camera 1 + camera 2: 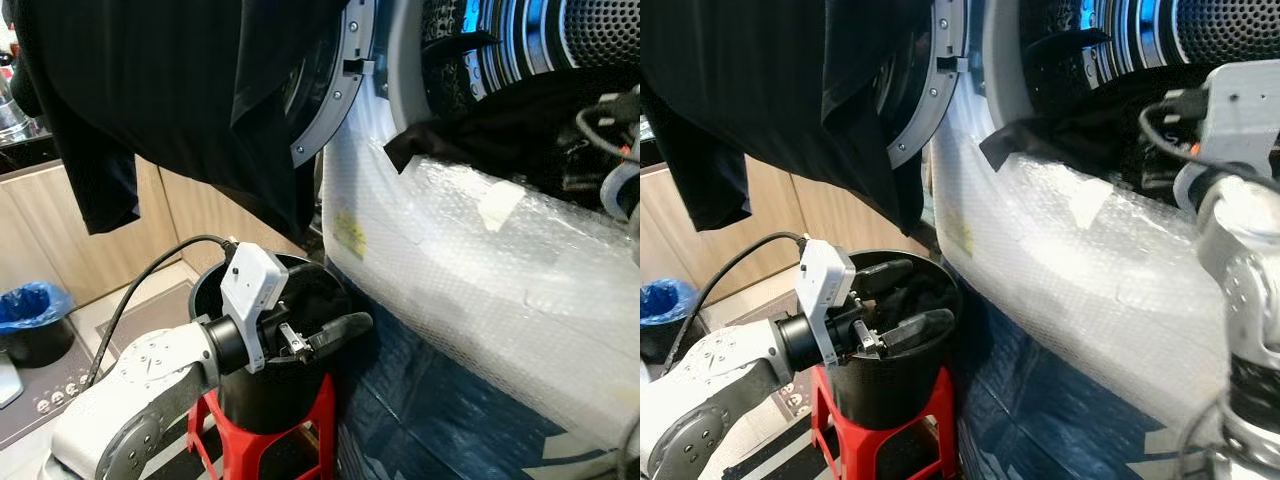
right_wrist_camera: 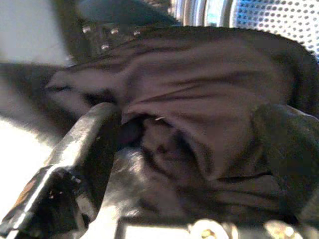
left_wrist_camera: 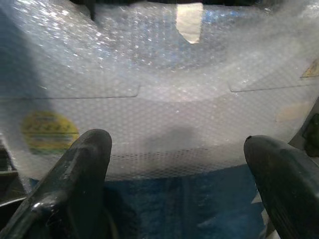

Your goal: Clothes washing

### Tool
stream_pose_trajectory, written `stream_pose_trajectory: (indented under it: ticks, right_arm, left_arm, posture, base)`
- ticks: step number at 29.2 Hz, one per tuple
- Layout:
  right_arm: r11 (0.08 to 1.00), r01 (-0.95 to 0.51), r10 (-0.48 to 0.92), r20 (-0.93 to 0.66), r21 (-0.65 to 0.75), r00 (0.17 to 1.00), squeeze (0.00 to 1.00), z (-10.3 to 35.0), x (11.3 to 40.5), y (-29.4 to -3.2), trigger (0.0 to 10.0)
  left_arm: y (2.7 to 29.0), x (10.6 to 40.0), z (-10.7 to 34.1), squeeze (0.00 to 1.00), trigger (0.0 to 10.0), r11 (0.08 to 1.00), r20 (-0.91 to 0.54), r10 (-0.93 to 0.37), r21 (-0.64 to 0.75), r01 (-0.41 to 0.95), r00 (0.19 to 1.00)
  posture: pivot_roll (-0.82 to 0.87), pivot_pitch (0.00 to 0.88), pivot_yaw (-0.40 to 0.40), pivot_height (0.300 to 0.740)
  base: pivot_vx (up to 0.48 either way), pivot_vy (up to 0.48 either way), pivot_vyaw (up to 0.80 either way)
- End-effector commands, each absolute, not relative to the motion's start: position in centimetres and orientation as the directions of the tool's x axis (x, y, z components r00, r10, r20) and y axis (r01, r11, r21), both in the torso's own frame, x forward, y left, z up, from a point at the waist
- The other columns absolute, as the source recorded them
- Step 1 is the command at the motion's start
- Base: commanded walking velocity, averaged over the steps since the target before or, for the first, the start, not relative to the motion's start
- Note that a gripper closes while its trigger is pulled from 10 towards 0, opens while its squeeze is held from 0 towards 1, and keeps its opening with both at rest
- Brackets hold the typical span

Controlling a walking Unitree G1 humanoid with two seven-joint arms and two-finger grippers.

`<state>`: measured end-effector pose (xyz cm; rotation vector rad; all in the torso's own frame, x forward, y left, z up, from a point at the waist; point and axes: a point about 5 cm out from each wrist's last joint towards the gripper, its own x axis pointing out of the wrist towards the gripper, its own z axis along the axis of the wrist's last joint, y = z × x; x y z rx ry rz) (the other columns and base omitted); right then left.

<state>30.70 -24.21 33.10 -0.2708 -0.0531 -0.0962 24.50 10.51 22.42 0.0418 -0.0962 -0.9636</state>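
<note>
The washing machine's drum [image 1: 590, 30] stands open, with its round door [image 1: 335, 90] swung to the left. A large black garment [image 1: 180, 100] hangs draped over that door. Dark clothes [image 1: 500, 120] lie in the drum mouth and spill over its rim. My right gripper [image 2: 192, 117] is at the drum mouth, open, with its fingers spread around a fold of the dark cloth [image 2: 199, 79]. My left gripper [image 1: 902, 300] hovers open over a black bucket [image 1: 900, 380], with nothing between its fingers [image 3: 84, 164].
The washer's front is wrapped in bubble wrap [image 1: 480, 280] with a yellow sticker [image 3: 47, 130] on it. The bucket stands on a red stool [image 1: 310, 410] close to the machine. A bin with a blue liner [image 1: 35, 305] sits by the wooden cabinets at left.
</note>
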Motion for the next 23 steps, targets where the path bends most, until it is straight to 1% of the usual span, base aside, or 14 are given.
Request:
stream_pose_trajectory:
  ticks: [1, 3, 7, 9, 11, 14, 15, 16, 17, 18, 19, 22, 23]
  right_arm:
    - [0.956, 0.038, -0.016, 0.077, -0.29, 0.997, 1.0, 33.5, 30.1, -23.9, 10.0]
    - [0.962, -0.052, 0.086, 0.118, -0.267, 0.989, 1.0, 33.9, 29.3, -23.9, 10.0]
    - [0.964, -0.231, 0.253, 0.179, -0.133, 0.951, 1.0, 34.1, 27.8, -24.2, 10.0]
    - [0.951, -0.293, 0.307, 0.191, -0.098, 0.932, 1.0, 33.5, 27.4, -24.4, 10.0]
    - [0.943, -0.324, 0.334, 0.192, -0.082, 0.923, 1.0, 32.8, 27.2, -24.6, 10.0]
    - [0.909, -0.413, 0.414, 0.185, -0.048, 0.891, 1.0, 31.6, 26.8, -24.3, 10.0]
    - [0.874, -0.485, 0.481, 0.183, -0.025, 0.858, 1.0, 30.6, 26.3, -24.0, 10.0]
    - [0.85, -0.526, 0.519, 0.189, -0.011, 0.834, 1.0, 30.1, 26.0, -23.7, 10.0]
    - [0.809, -0.587, 0.571, 0.207, 0.021, 0.794, 0.75, 29.2, 25.6, -23.3, 10.0]
    - [0.799, -0.601, 0.583, 0.211, 0.03, 0.785, 0.75, 29.0, 25.5, -23.1, 10.0]
    - [0.79, -0.612, 0.594, 0.203, 0.037, 0.778, 0.0, 28.4, 25.4, -22.9, 10.0]
    - [0.759, -0.648, 0.63, 0.18, 0.062, 0.756, 0.0, 26.9, 25.0, -22.5, 10.0]
    - [0.742, -0.667, 0.65, 0.175, 0.061, 0.739, 0.0, 26.2, 24.8, -22.1, 10.0]
  left_arm:
    - [10.8, 24.9, 22.9, 0.0, 10.0, 0.586, 0.07, -0.81, 0.119, 0.802, 0.582]
    - [11.1, 25.2, 22.9, 0.0, 10.0, 0.606, 0.074, -0.795, 0.121, 0.786, 0.602]
    - [11.6, 25.9, 22.8, 0.0, 10.0, 0.651, 0.073, -0.758, 0.129, 0.748, 0.648]
    - [11.8, 26.3, 22.9, 0.0, 10.0, 0.668, 0.083, -0.744, 0.144, 0.73, 0.663]
    - [11.9, 26.4, 22.9, 0.0, 10.0, 0.675, 0.09, -0.738, 0.143, 0.724, 0.669]
    - [12.2, 26.8, 22.8, 0.0, 10.0, 0.7, 0.085, -0.713, 0.16, 0.696, 0.697]
    - [12.5, 27.2, 22.7, 0.0, 10.0, 0.725, 0.075, -0.685, 0.176, 0.666, 0.725]
    - [12.7, 27.4, 22.6, 0.0, 10.0, 0.743, 0.07, -0.663, 0.186, 0.644, 0.745]
    - [13.2, 28.0, 22.3, 0.0, 10.0, 0.771, 0.055, -0.628, 0.182, 0.61, 0.776]
    - [13.3, 28.1, 22.2, 0.0, 10.0, 0.779, 0.048, -0.617, 0.176, 0.602, 0.785]
    - [13.5, 28.3, 22.1, 0.0, 10.0, 0.79, 0.043, -0.604, 0.169, 0.59, 0.796]
    - [14.0, 28.8, 22.0, 0.0, 10.0, 0.814, 0.042, -0.568, 0.179, 0.553, 0.822]
    - [14.3, 29.0, 22.0, 0.0, 10.0, 0.823, 0.055, -0.551, 0.203, 0.531, 0.832]
  posture:
    - [-0.07, 0.0, -0.046, 0.74]
    - [-0.07, 0.0, -0.043, 0.74]
    - [-0.07, 0.0, -0.034, 0.74]
    - [-0.07, 0.0, -0.032, 0.74]
    - [-0.07, 0.0, -0.029, 0.74]
    - [-0.07, 0.0, -0.029, 0.74]
    - [-0.07, 0.0, -0.028, 0.74]
    - [-0.07, 0.0, -0.028, 0.74]
    - [-0.07, 0.0, -0.027, 0.74]
    - [-0.07, 0.0, -0.026, 0.74]
    - [-0.06, 0.0, -0.027, 0.74]
    - [-0.06, 0.0, -0.026, 0.74]
    - [-0.06, 0.0, -0.025, 0.74]
  base:
    - [0.0, 0.0, 0.0]
    - [0.0, 0.0, 0.0]
    - [0.0, 0.0, 0.0]
    - [0.0, 0.0, 0.0]
    - [0.0, 0.0, 0.0]
    - [0.0, 0.0, 0.0]
    - [0.0, 0.0, 0.0]
    - [0.0, 0.0, 0.0]
    - [0.0, 0.0, 0.0]
    - [0.0, 0.0, 0.0]
    - [0.0, 0.0, 0.0]
    - [0.0, 0.0, 0.0]
    - [0.0, 0.0, 0.0]
